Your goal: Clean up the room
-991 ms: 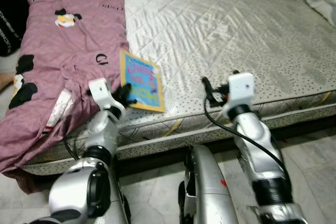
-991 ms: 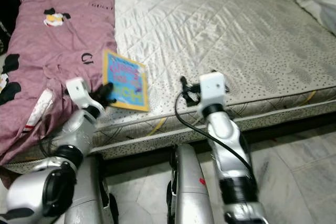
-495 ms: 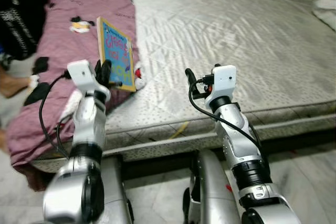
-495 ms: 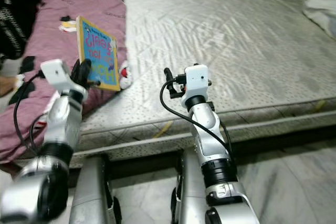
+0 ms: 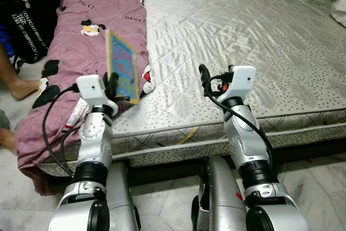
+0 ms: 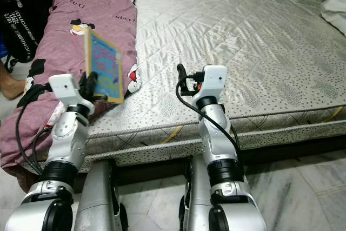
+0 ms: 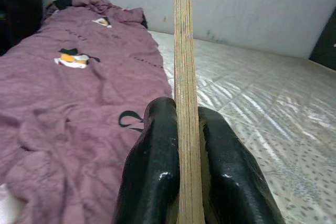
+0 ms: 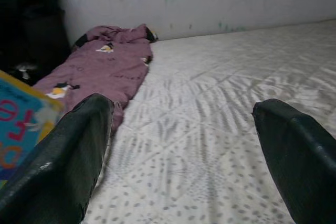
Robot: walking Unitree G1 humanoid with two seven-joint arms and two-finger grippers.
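A: Left gripper is pinching the book low on its near side edge, above the front edge of the mattress, right beside the purple blanket.

B: Orientation?

A: Book stands upright, long axis vertical. Its blue cover faces the bare mattress, its back faces the blanket.

B: Left wrist view adds what?

A: The book edge-on, a thin tan strip running up between the two black fingers, both pressed against it. Blanket with cartoon prints behind, wall beyond the bed.

B: Right gripper?

A: Over the mattress front edge, on the bare side of the book, holding nothing. The eye views don't show the gap well; the right wrist view shows the fingers spread wide, with a corner of the book's cover at the frame edge.

B: Anything else?

A: Black bag and a person's bare foot on the floor past the blanket. White cloth at the mattress's far side.
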